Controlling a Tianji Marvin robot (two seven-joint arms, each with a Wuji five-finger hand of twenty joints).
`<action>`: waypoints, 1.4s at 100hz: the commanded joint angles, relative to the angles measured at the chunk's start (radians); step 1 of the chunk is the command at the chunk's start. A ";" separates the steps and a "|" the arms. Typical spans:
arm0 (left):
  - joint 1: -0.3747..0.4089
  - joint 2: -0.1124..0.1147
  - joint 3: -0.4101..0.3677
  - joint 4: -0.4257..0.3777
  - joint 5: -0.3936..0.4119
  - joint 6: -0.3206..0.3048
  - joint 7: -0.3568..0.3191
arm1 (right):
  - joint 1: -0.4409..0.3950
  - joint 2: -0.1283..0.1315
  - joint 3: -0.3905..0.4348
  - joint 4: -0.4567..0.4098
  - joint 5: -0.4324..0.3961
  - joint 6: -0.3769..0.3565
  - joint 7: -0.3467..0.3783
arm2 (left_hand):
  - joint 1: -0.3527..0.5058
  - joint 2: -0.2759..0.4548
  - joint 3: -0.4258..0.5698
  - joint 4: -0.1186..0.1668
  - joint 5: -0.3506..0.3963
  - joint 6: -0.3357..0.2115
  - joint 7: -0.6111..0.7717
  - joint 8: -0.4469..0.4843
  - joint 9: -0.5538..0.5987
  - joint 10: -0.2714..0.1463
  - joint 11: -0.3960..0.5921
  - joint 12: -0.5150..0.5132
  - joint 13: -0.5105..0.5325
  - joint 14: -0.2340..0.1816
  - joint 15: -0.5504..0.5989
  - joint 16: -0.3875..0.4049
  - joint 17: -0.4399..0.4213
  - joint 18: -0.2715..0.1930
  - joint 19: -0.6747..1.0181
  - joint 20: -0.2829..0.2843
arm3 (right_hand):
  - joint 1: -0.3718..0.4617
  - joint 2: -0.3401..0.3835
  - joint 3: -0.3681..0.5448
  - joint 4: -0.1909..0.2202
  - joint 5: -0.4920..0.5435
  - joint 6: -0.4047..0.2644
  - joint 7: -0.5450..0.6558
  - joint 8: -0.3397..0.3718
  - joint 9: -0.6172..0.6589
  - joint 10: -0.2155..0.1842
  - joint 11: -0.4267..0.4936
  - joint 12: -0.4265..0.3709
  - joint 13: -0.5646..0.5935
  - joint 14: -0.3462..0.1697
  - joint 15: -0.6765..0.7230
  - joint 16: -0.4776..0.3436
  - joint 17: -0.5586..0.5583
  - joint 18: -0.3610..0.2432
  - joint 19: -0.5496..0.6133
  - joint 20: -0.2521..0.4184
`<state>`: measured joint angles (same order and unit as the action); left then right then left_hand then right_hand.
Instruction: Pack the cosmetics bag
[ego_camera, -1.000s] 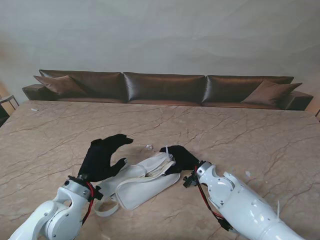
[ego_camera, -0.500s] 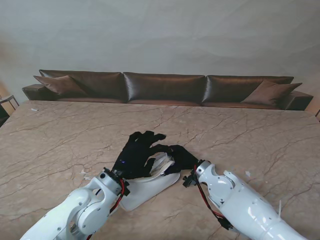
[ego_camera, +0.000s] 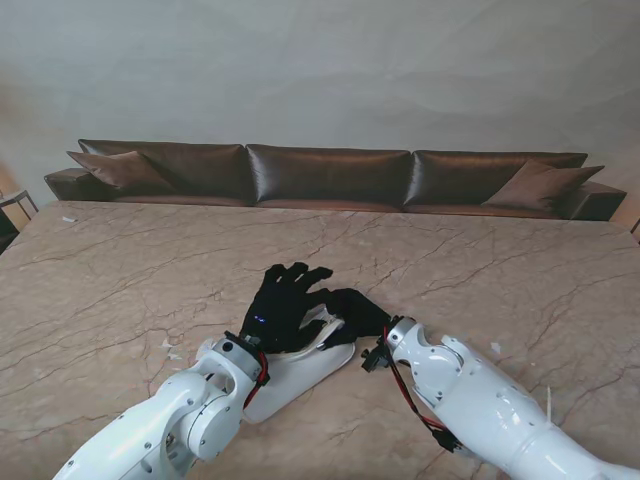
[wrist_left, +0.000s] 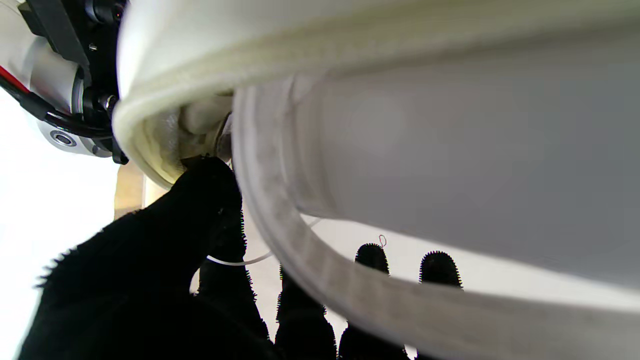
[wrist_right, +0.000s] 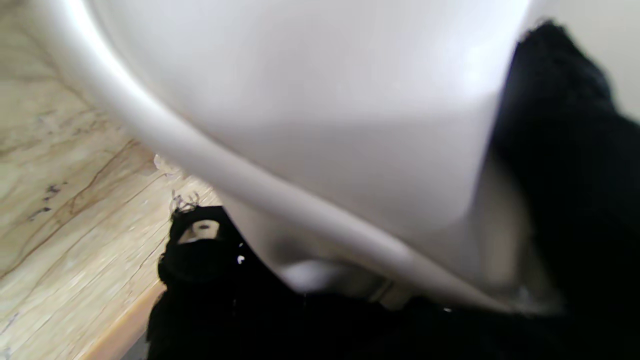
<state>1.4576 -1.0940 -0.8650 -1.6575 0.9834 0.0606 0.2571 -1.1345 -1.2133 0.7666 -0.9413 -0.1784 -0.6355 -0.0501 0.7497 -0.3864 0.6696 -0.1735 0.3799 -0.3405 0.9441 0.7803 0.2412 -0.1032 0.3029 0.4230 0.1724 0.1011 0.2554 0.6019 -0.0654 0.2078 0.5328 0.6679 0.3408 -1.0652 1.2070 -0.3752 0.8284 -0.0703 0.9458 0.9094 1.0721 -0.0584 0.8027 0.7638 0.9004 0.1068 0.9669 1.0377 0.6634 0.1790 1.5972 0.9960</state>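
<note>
The left hand (ego_camera: 281, 308) lay fingers spread over the white cosmetics bag (ego_camera: 300, 366). The right hand (ego_camera: 357, 314) pinched the bag's right, far rim on the marble table (ego_camera: 480, 270).

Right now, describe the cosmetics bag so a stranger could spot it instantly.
On the big marble table in front of the brown sofa, look near my edge where both black-gloved hands meet. The cosmetics bag lies under the left hand, the right hand gripping its end. It is the only white, soft pouch there.
</note>
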 joint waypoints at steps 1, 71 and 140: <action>0.006 -0.011 -0.003 0.006 0.009 -0.009 -0.012 | -0.008 -0.012 -0.007 -0.014 -0.005 0.000 0.010 | -0.007 0.059 -0.058 -0.016 0.049 -0.024 0.023 0.044 -0.030 -0.027 0.013 0.019 -0.018 -0.023 0.000 0.010 -0.016 -0.030 -0.002 0.023 | 0.324 0.277 0.187 0.065 0.147 -0.389 0.053 -0.002 0.077 -0.050 0.096 0.011 0.073 0.020 0.134 0.047 0.007 0.002 0.051 0.016; 0.017 0.023 -0.116 -0.046 0.057 -0.049 -0.202 | -0.018 -0.003 0.005 -0.024 -0.044 0.014 -0.001 | 0.026 -0.037 0.221 -0.025 0.267 0.049 0.095 0.172 0.051 -0.021 0.134 0.038 0.004 -0.023 -0.026 -0.008 -0.018 -0.033 -0.062 0.038 | 0.379 0.333 0.153 0.067 0.162 -0.385 0.093 0.061 0.070 -0.061 0.109 0.021 0.068 0.020 0.135 0.052 -0.001 -0.003 0.053 0.022; 0.072 -0.005 -0.144 -0.063 -0.305 -0.103 -0.254 | -0.026 -0.003 0.007 -0.034 -0.078 0.027 -0.028 | -0.007 -0.021 0.173 -0.033 0.233 0.145 0.077 0.049 0.033 0.001 0.096 0.035 -0.041 -0.025 -0.060 -0.010 -0.045 -0.052 -0.270 0.118 | 0.368 0.334 0.150 0.060 0.153 -0.388 0.079 0.055 0.068 -0.060 0.114 0.028 0.070 0.017 0.146 0.056 0.004 -0.006 0.057 0.020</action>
<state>1.5103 -1.0881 -1.0107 -1.7224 0.7041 -0.0351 0.0001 -1.1516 -1.2120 0.7792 -0.9668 -0.2456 -0.6123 -0.0796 0.6765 -0.4073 0.8131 -0.1979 0.6006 -0.1924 0.9795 0.8002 0.2948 -0.1018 0.4119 0.4494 0.1685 0.0963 0.2197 0.5962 -0.0894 0.1864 0.3058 0.7523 0.3531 -0.9924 1.1753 -0.3775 0.8284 -0.0708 0.9577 0.9568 1.0721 -0.0584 0.8112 0.7615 0.9095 0.1068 0.9748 1.0379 0.6621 0.1796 1.6046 1.0073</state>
